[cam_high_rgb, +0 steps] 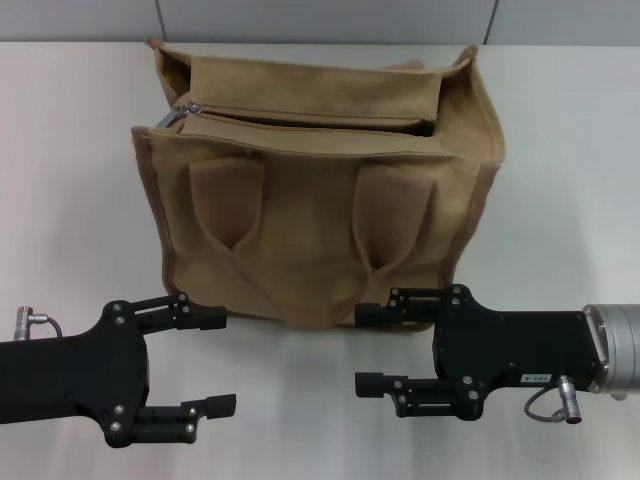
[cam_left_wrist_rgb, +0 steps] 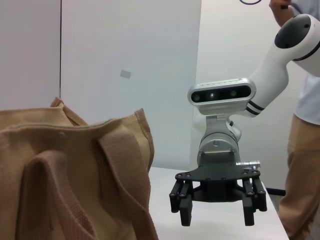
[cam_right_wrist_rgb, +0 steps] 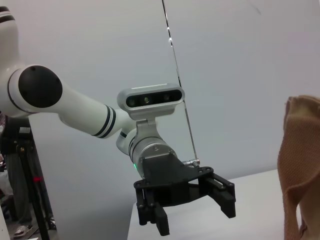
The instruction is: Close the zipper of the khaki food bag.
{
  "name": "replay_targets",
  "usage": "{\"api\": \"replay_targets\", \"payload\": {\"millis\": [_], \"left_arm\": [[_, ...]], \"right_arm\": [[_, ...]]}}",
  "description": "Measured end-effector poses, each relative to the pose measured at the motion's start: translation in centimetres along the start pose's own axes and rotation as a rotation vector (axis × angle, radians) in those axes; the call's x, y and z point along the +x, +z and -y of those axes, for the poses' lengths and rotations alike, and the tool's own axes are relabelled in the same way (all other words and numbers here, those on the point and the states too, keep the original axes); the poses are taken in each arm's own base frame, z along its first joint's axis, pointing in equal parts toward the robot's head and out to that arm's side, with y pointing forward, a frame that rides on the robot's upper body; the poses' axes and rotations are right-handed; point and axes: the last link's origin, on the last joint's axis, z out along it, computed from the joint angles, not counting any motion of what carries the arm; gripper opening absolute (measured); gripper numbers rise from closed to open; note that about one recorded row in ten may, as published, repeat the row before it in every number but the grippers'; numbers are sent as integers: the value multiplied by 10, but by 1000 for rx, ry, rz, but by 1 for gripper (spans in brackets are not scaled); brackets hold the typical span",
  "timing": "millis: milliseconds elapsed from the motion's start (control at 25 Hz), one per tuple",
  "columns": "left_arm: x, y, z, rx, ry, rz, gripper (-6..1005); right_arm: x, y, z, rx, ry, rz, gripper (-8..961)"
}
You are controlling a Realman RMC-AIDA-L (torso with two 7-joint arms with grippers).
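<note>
The khaki food bag (cam_high_rgb: 310,210) stands upright in the middle of the white table, its two handles hanging down the front. Its zipper (cam_high_rgb: 300,118) runs along the top and gapes open, with the silver slider (cam_high_rgb: 180,113) at the bag's left end. My left gripper (cam_high_rgb: 222,362) is open and empty, low in front of the bag's left corner. My right gripper (cam_high_rgb: 360,350) is open and empty, in front of the bag's right half. The left wrist view shows the bag (cam_left_wrist_rgb: 75,175) and the right gripper (cam_left_wrist_rgb: 217,217). The right wrist view shows the left gripper (cam_right_wrist_rgb: 194,217) and the bag's edge (cam_right_wrist_rgb: 300,165).
The white table (cam_high_rgb: 70,200) extends on both sides of the bag, with a grey wall behind it. A person (cam_left_wrist_rgb: 305,150) stands beyond the table on my right side. A tripod (cam_right_wrist_rgb: 30,190) stands off my left side.
</note>
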Motion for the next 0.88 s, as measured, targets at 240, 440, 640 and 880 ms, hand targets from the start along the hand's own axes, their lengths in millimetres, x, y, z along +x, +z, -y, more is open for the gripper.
{"api": "replay_targets", "payload": {"millis": [240,440,640,880], "left_arm": [[0,0,0,1,-1,-1,785],[1,-5,2,55,2,-26,779],[5,-23,10,301,15,-224,772],[3,-47,13,598,33,-384,765]], "right_arm": [[0,1,0,-2,0,4,666],[0,3,-2,-8,-11,13,666],[1,5,-4,-12,-7,23,666],[3,13,-11,-18,-54,58,666]]}}
